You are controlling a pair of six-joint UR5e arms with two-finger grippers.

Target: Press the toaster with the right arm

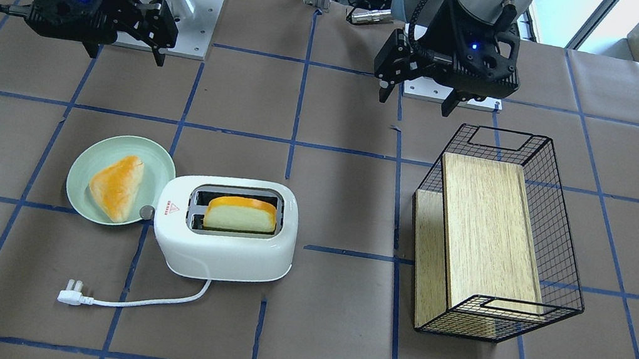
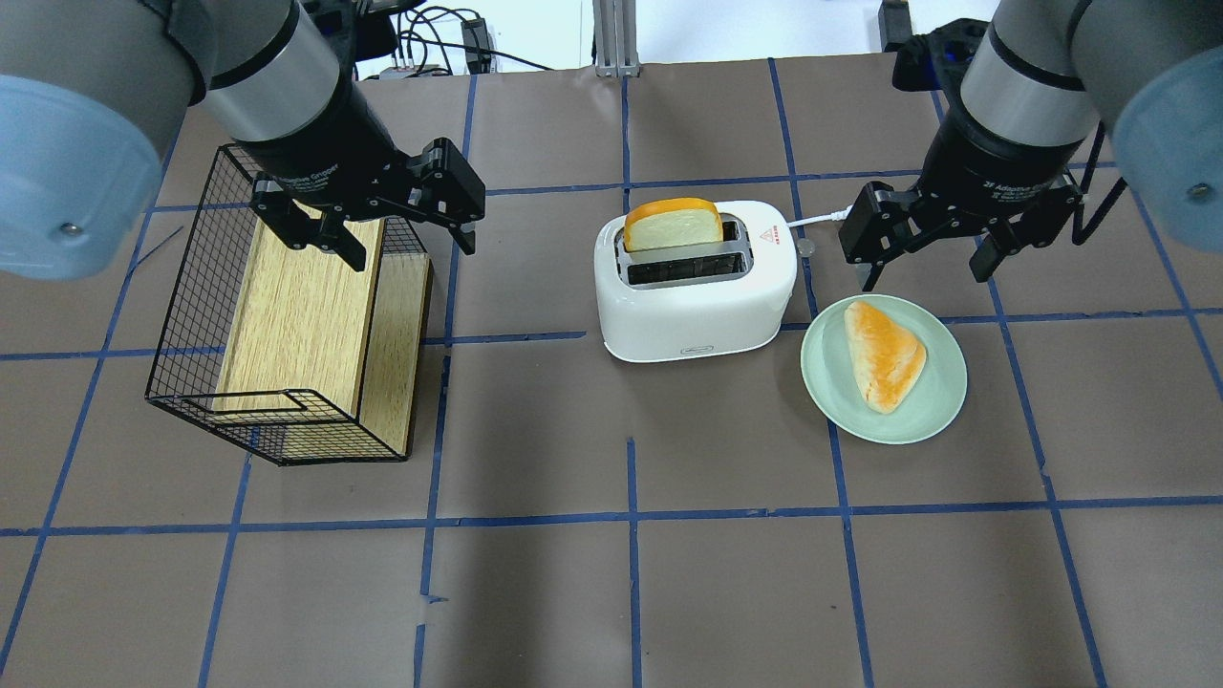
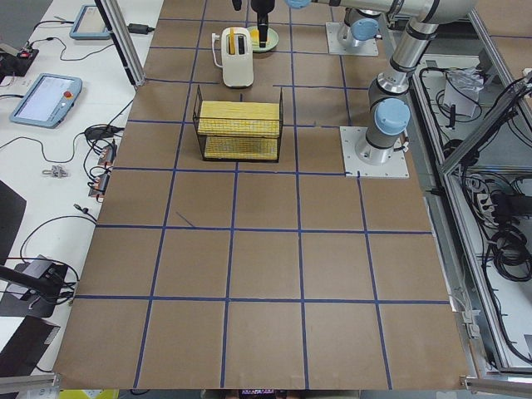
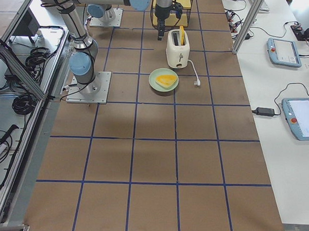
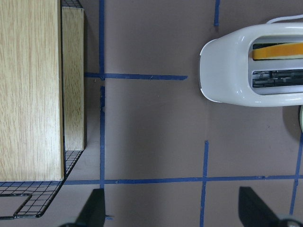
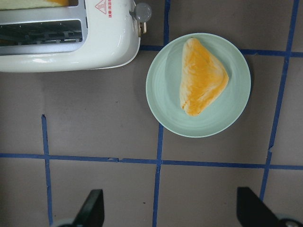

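The white two-slot toaster (image 1: 220, 250) stands mid-table with a slice of bread (image 1: 241, 215) standing tall in one slot. Its small grey lever (image 1: 147, 212) sits on the end facing the plate. The toaster also shows in the overhead view (image 2: 697, 306) and at the top left of the right wrist view (image 6: 61, 52), with the lever (image 6: 142, 12) beside it. My right gripper (image 2: 922, 272) is open and empty. It hovers above the table beyond the plate, apart from the toaster's lever end. My left gripper (image 2: 414, 250) is open and empty over bare table, between the basket and the toaster and nearer me.
A pale green plate (image 2: 831, 382) with a triangular bun (image 2: 884, 354) lies next to the toaster's lever end. A black wire basket (image 2: 191, 315) holding a wooden board stands on my left. The toaster's white cord and plug (image 1: 69, 296) trail on the far side.
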